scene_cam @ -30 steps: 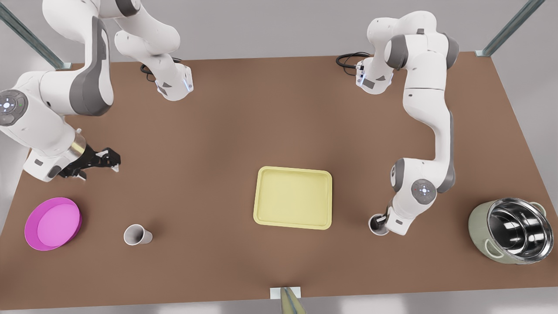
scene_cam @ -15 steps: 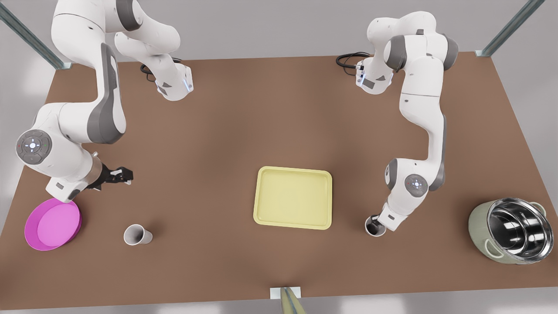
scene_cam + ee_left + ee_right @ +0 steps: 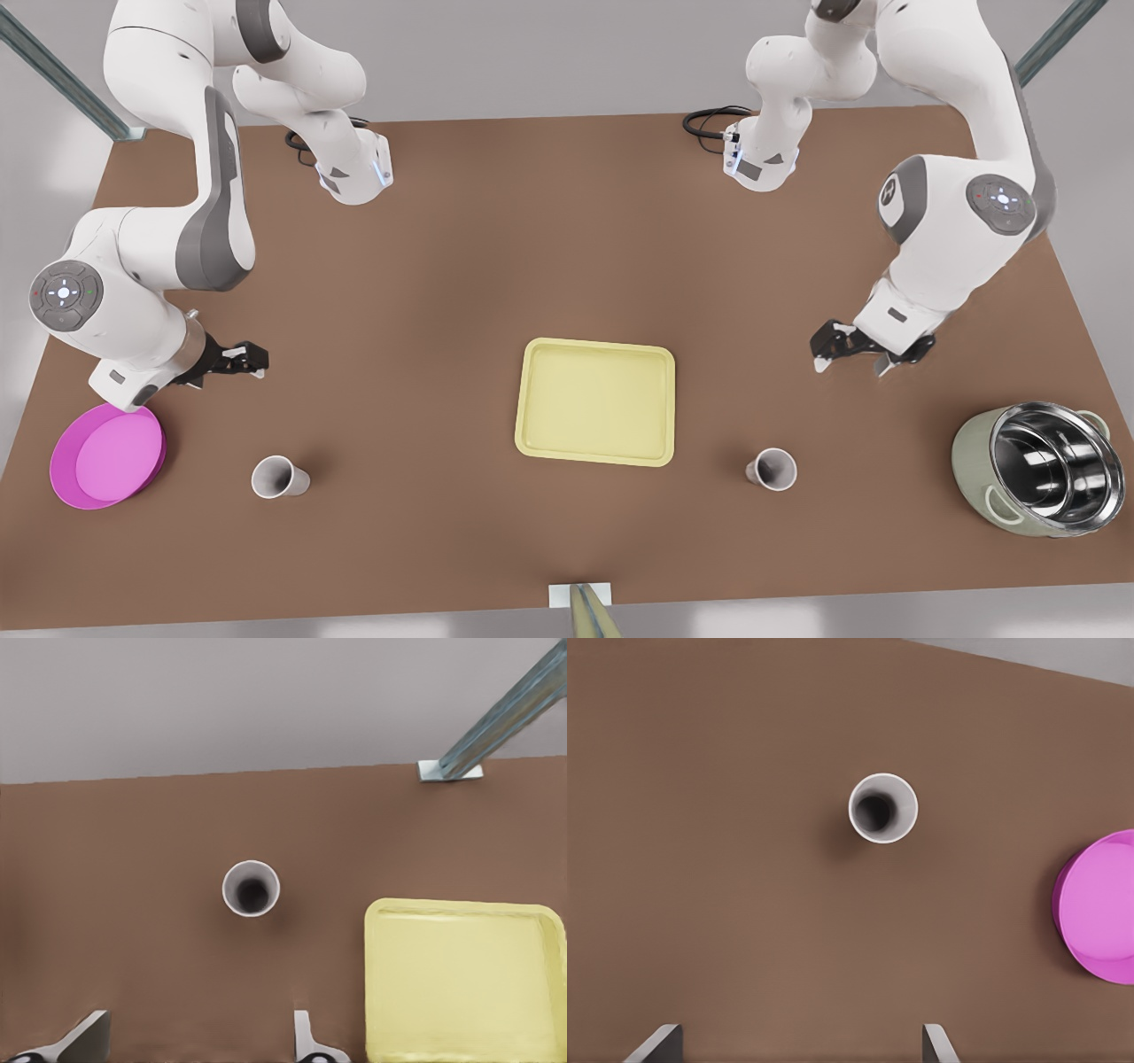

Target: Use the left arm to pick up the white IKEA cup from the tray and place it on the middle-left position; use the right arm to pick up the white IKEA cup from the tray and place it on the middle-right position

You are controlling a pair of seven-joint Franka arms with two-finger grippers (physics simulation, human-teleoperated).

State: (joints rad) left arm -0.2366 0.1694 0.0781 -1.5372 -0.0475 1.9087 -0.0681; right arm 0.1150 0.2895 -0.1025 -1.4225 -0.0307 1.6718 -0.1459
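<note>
- Clock directions here are read off the front view, 12 being the far edge of the table [image 3: 567,221].
- The left gripper [image 3: 849,354] is the one on the front view's right. It hangs above the bare table, jaws spread and holding nothing.
- In its wrist view I see the left gripper [image 3: 199,1047] with both fingers [image 3: 89,1041] wide apart.
- The pot-side cup [image 3: 772,468] stands upright on the table with its mouth up, at roughly 7 o'clock from the left gripper and clear of it.
- That same pot-side cup [image 3: 251,889] shows in the left wrist view beside the tray [image 3: 461,983], near it but not touching.
- The right gripper [image 3: 248,359] is on the front view's left. It's also over bare table, with its jaws spread and gripping nothing.
- Its wrist view shows the right gripper [image 3: 793,1047] with fingers [image 3: 935,1041] well apart.
- The plate-side cup [image 3: 280,477] stands upright on the table at about 5 o'clock from the right gripper, apart from it.
- In the right wrist view the plate-side cup [image 3: 883,808] has the pink plate [image 3: 1099,908] near it.
- The tray [image 3: 594,350] sits mid-table. The pot-side cup is between 3 and 4 o'clock from it, the plate-side cup between 8 and 9 and well apart.
- The pink plate [image 3: 106,454] is at 9 o'clock from the plate-side cup.
- A green pot [image 3: 1032,478] with a shiny metal inside is at 3 o'clock from the pot-side cup, standing upright.
</note>
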